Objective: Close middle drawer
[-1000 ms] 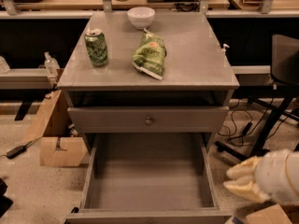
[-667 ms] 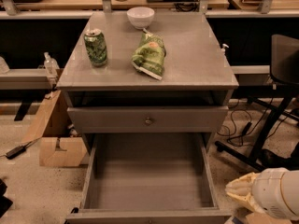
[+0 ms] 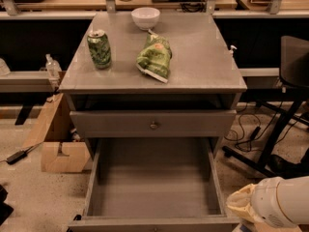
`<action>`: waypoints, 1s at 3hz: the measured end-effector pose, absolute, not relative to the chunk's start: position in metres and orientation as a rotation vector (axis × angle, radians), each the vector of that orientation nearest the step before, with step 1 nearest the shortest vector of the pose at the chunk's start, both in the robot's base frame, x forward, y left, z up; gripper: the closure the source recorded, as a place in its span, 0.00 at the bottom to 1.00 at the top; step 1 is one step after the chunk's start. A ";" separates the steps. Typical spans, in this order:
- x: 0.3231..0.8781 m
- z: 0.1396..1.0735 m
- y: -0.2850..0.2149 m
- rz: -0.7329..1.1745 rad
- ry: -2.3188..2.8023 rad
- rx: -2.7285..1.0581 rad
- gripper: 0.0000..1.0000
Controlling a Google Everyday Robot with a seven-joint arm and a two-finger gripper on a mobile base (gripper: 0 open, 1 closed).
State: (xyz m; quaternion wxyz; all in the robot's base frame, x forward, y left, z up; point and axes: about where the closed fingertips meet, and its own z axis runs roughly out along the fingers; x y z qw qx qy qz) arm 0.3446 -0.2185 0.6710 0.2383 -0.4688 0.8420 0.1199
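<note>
The grey cabinet [image 3: 203, 62] stands in the middle of the view. Its middle drawer [image 3: 152, 187] is pulled far out towards me and is empty; its front runs along the bottom edge of the view. Above it is the uppermost drawer [image 3: 120, 123], with a small brass knob [image 3: 153, 125], standing slightly out from the cabinet. My gripper [image 3: 241, 204], cream-coloured on a white arm [image 3: 285, 207], is at the bottom right. It is just outside the middle drawer's right front corner. The lowest drawer is hidden.
On the cabinet top stand a green can [image 3: 99, 48], a green chip bag [image 3: 155, 57] and a white bowl [image 3: 145, 17]. A cardboard box [image 3: 60, 144] is on the floor at the left. A black chair base [image 3: 270, 144] and cables are at the right.
My arm and gripper have dropped lower at the right of the open drawer, towards the bottom right corner of the view. The drawers have not moved.
</note>
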 end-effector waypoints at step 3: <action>0.299 0.461 -0.223 0.448 2.454 -1.260 1.00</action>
